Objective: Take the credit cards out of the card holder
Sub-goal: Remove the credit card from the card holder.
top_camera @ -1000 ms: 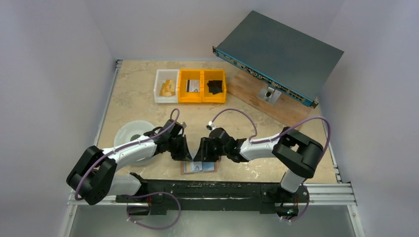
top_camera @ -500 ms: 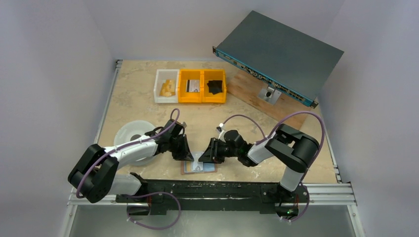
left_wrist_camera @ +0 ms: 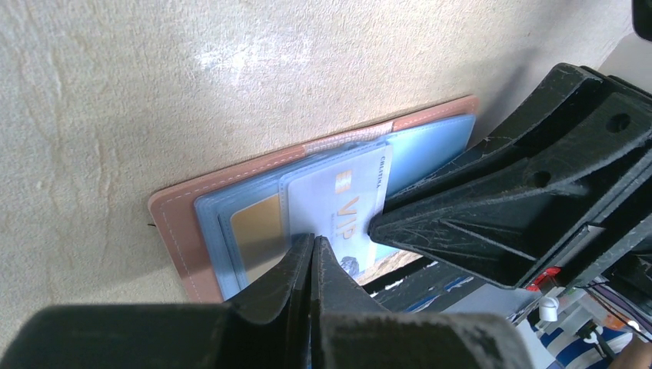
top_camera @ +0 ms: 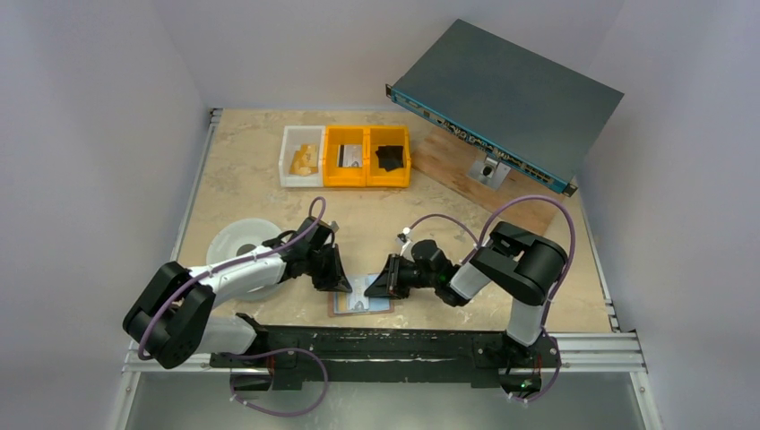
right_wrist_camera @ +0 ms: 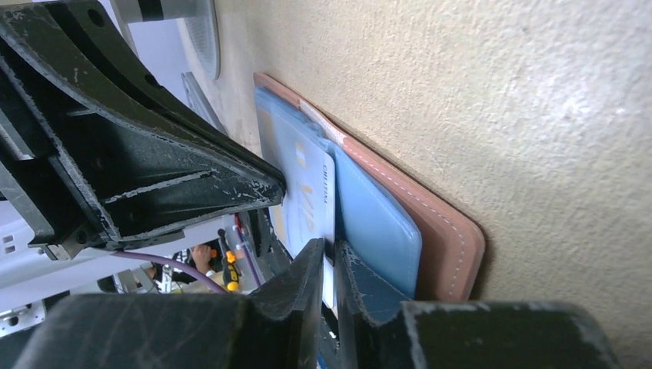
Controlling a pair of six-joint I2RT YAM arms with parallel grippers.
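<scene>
Two hands at the open card holder (top_camera: 363,305)

We see the card holder lying open and flat on the table (top_camera: 251,188), close to the near edge, between the two arms. Its pinkish-tan leather frames pale blue inner faces. The left hand (left_wrist_camera: 311,244) has its fingers pressed tight together. Their tips rest on the holder's inner face, right at the corner of the VIP card (left_wrist_camera: 338,196). Under the clear pocket beside those tips we make out a gold card (left_wrist_camera: 257,223). The VIP card lies over the middle of the holder, reaching onto the right half. The right hand (right_wrist_camera: 332,252) reaches in low from the right. Its fingers are almost together and the VIP card's edge runs into the narrow slit between them, so we read it as pinched on that card. Far back on the table stand two yellow bins (top_camera: 367,157) and a white bin (top_camera: 300,157) in a row. To their right, a grey box (top_camera: 506,90) sits over a wooden board (top_camera: 515,202).
</scene>
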